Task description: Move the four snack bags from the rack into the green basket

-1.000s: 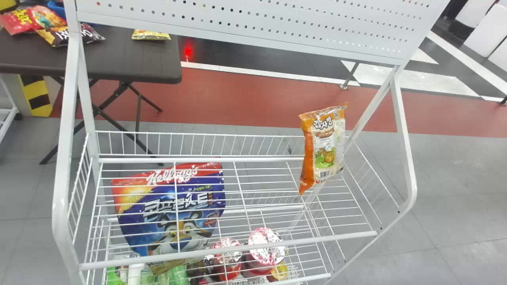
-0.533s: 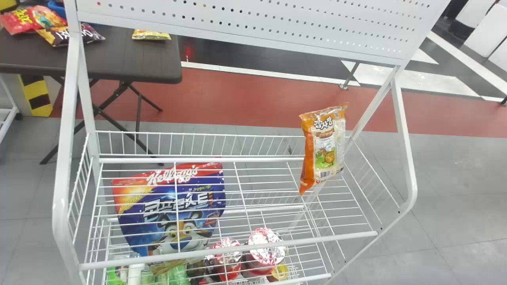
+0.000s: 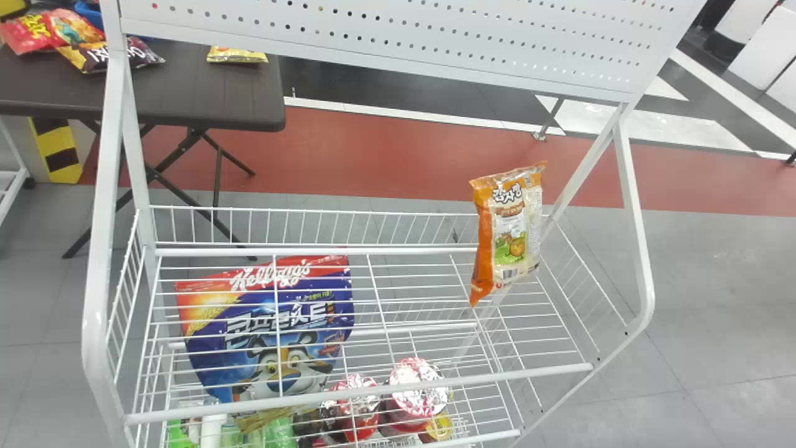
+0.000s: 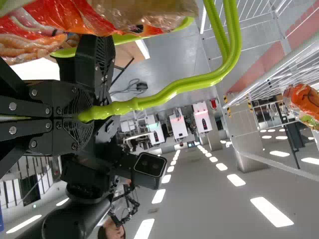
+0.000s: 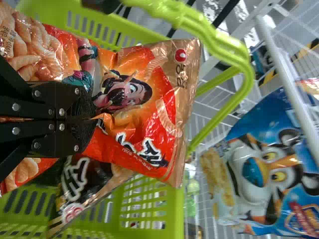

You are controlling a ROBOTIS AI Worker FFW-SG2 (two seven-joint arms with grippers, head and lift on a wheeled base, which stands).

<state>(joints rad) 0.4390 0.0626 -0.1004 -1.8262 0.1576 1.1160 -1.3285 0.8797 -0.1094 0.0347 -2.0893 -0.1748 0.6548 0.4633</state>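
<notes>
In the right wrist view my right gripper (image 5: pixel 92 119) is shut on a red-orange snack bag (image 5: pixel 142 127), which overlaps the green basket (image 5: pixel 172 211). A black snack bag (image 5: pixel 79 184) lies partly beneath it at the basket. In the left wrist view my left gripper (image 4: pixel 84 115) is shut on the green basket's handle (image 4: pixel 174 88); a red and tan bag (image 4: pixel 144 14) shows beside it. An orange and cream snack bag (image 3: pixel 510 230) stands upright on the rack's right part (image 3: pixel 357 250). A big blue cereal bag (image 3: pixel 267 336) leans at the rack's left.
Foil-topped red cups (image 3: pixel 416 389) sit on the level below the wire shelf. White posts (image 3: pixel 96 261) frame the rack, with a perforated panel (image 3: pixel 398 37) above. Behind it, a dark table (image 3: pixel 205 93) bears several more bags (image 3: pixel 236 55).
</notes>
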